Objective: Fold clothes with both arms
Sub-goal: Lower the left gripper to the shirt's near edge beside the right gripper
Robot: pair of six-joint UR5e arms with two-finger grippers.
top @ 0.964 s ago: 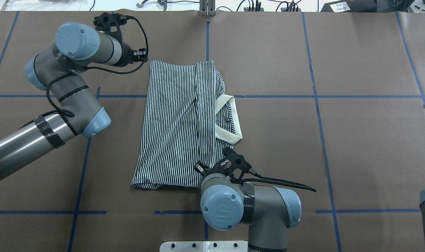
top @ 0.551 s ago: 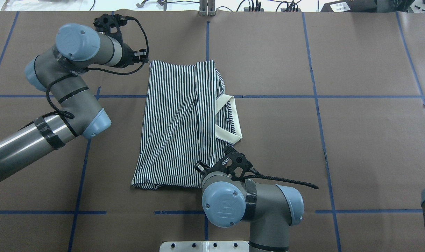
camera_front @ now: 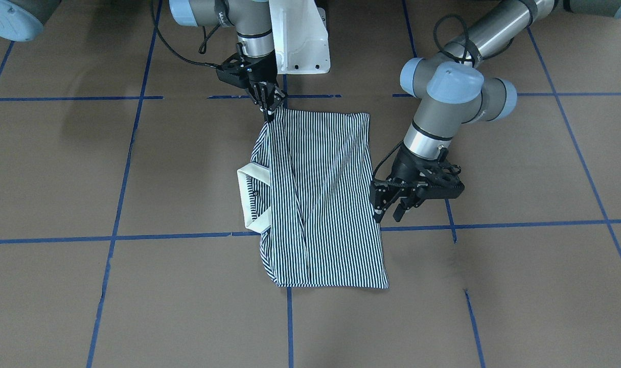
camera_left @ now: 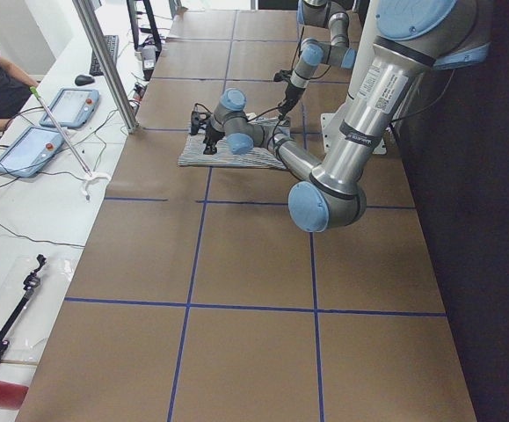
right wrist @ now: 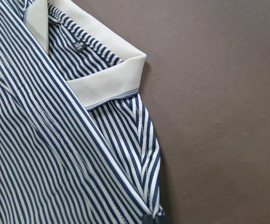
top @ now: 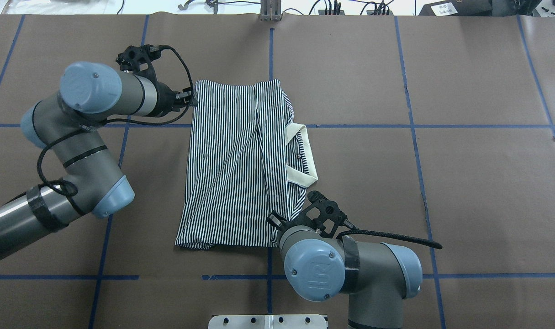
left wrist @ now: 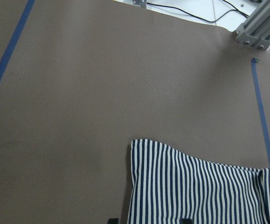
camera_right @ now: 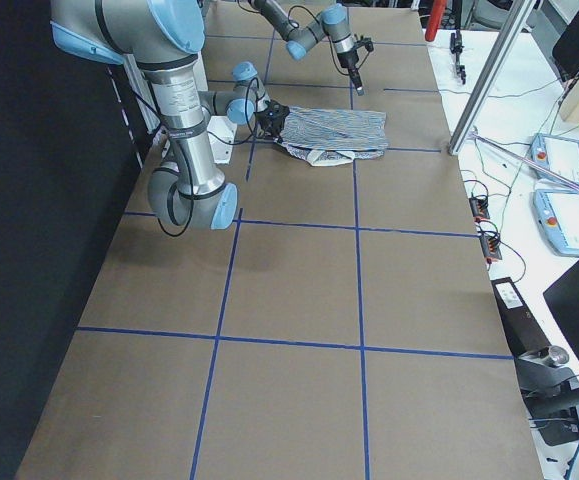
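At the left of the overhead frame we see the left arm [top: 76, 137] reaching in from the lower left edge, its wrist bent toward the centre. The left gripper [camera_front: 389, 212] sits at the shirt's upper left corner in that view, with its fingers spread. In the left wrist view two dark fingertips [left wrist: 112, 220] show at the bottom edge, one over bare paper and one over striped cloth, and the shirt's side edge runs between them. They do not touch the cloth.

In the middle of the frame the polo shirt [top: 236, 160] lies flat on the brown-papered table [top: 441, 192]. It is folded into a tall block, its navy-and-white stripes running up and down the picture, with one panel's edge crossing it on a slant. Its cream collar [top: 300, 155] juts out at the shirt's right side, where a blue tape line [top: 441, 126] meets the cloth.

Right of centre, at the bottom of the frame, the right arm [top: 350, 269] rises beside the white base [top: 268, 321]. The right gripper [camera_front: 267, 113] is at the shirt's lower right corner, below the collar — its fingers are pressed together on the cloth, pinching that corner. In the front-facing view the striped corner comes to a point at the tips.
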